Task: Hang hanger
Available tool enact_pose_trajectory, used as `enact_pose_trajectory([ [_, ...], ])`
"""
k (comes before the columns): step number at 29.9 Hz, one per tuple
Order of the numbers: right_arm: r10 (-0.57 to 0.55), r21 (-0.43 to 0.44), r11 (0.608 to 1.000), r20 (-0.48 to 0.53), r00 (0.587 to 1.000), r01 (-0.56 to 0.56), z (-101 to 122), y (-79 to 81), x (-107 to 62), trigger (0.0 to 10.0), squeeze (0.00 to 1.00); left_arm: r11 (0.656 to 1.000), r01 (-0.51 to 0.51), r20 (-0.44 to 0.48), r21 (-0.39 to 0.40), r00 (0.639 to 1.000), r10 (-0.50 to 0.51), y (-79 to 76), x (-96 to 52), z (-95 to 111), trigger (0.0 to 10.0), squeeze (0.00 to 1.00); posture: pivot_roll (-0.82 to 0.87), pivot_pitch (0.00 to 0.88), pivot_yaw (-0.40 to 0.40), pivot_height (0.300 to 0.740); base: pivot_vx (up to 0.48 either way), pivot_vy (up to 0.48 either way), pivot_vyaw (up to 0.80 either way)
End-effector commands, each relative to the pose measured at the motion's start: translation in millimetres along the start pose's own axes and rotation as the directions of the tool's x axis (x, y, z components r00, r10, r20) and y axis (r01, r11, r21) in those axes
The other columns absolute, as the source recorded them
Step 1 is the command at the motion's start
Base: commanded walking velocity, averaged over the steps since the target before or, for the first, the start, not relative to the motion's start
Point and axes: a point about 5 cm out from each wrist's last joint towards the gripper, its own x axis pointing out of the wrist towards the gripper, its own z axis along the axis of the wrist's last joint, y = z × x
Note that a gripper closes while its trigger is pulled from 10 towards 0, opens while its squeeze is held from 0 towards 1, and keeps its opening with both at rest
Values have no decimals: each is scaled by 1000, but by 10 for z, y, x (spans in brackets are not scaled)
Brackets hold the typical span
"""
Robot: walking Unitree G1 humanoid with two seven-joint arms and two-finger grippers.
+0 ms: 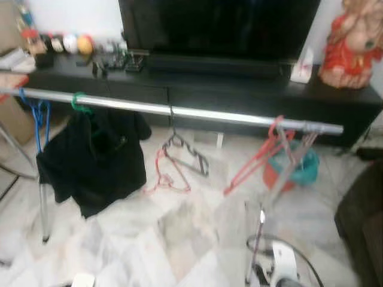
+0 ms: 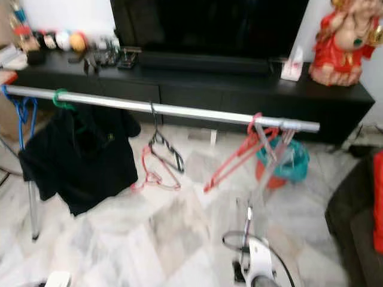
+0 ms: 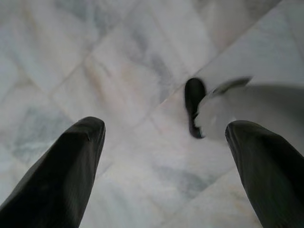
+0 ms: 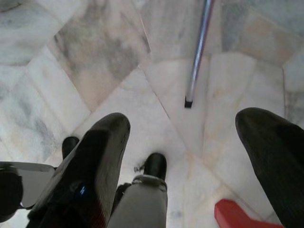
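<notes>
From the head views, the long silver clothes rail runs across ahead, already bearing a red wire hanger near its right end, well forward of both arms. The left wrist view shows the left gripper spread wide and empty over the marbled white floor. The right wrist view shows the right gripper likewise parted and empty, a red object lying just beside its fingers, so the right arm looks nearer.

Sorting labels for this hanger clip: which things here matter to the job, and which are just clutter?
Job:
silver rail
red hanger
grey hanger
blue hanger
green hanger with black garment
left gripper, open
right gripper, open

Clutter:
TV
figurine
teal basket
</notes>
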Motion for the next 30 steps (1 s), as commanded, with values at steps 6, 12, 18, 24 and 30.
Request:
enact_pose_trajectory([
  [6, -11, 15, 1000, -6, 1000, 11, -16, -34, -6, 10000, 0, 1000, 18, -34, 9, 999, -17, -210, 41, -48, 10000, 0, -1, 4, -12, 740, -261, 0, 0],
  [12, -13, 16, 1000, -5, 1000, 13, -11, -33, -5, 10000, 0, 1000, 24, -34, 10, 999, -24, -283, 61, -23, 10000, 0, -2, 2, -11, 740, -262, 0, 0],
  [18, -11, 15, 1000, -5, 1000, 11, -10, -30, -5, 10000, 0, 1000, 27, -28, 11, 999, -27, -305, 77, 26, 10000, 0, -2, 0, -11, 740, -259, 0, 0],
  [24, -10, 15, 1000, -4, 1000, 10, -6, -29, -4, 10000, 0, 1000, 22, -22, 11, 1000, -22, -264, 73, 41, 10000, 0, -2, 2, -11, 740, -252, 0, 0],
  [30, -8, 13, 1000, -5, 1000, 8, -1, -30, -3, 10000, 0, 1000, 2, -23, 7, 1000, -2, -84, 25, -5, 10000, 0, -1, 4, -16, 740, 0, 0, 0],
])
